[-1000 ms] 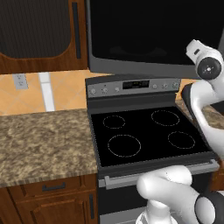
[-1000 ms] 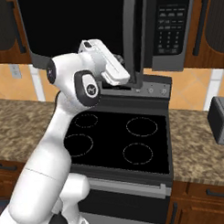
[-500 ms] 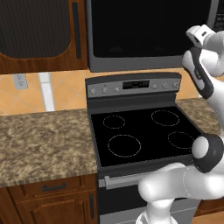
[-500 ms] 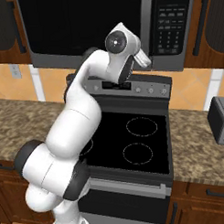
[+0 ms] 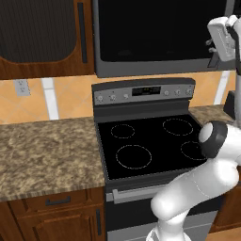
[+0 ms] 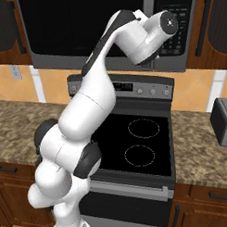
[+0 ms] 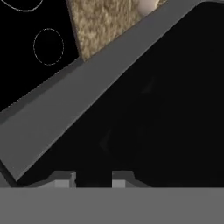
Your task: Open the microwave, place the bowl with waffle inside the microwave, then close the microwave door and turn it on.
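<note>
the microwave [image 5: 160, 33] hangs above the stove [image 5: 150, 141], its door [image 6: 84, 28] shut flat against the box, black glass in a dark-grey frame. it is a stiff, hinged panel, likely light to swing but with some latch resistance at first, and the glass is smooth and offers no grip, so i judge the place to take hold is the long vertical bar at the door's right edge, beside the button panel [image 6: 177, 20], pulling outward on an arc. in the right base view the arm reaches up so the hand sits in front of that right edge. the end effector [image 7: 92, 178] looks down along the dark front, its two fingertips [image 7: 63, 179] a little apart with nothing visibly between them; whether it touches the bar i cannot tell. below, the stove's burner rings and a strip of speckled table [image 5: 47, 150] show, with a grey toaster [image 6: 223, 121] on the table to the right. the bowl is not something i can place from here.
</note>
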### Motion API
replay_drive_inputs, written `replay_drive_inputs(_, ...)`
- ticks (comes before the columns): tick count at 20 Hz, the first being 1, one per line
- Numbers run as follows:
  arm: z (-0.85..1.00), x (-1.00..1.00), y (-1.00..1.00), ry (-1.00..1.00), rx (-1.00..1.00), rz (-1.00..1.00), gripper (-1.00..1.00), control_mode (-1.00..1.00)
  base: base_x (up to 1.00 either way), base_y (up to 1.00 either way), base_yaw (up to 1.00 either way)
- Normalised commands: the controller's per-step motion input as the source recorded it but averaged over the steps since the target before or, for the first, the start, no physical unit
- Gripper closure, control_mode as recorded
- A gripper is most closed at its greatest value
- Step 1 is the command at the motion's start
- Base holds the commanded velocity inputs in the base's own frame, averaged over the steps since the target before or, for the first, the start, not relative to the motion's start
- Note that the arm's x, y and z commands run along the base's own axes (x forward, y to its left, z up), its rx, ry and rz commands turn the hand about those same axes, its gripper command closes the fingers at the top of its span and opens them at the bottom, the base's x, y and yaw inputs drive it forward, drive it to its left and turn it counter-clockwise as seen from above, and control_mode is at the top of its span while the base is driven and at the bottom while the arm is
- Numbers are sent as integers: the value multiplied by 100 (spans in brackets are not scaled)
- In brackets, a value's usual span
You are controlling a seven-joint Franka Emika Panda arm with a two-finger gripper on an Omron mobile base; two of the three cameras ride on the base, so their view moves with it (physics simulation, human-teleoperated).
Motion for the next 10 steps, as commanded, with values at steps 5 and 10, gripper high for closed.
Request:
replay_drive_inputs(5, -100, -81, 19, -47, -15, 20, 100, -100, 0, 0, 0)
replay_drive_inputs(10, -94, -100, 88, -48, -30, 3, 100, -100, 0, 0, 0)
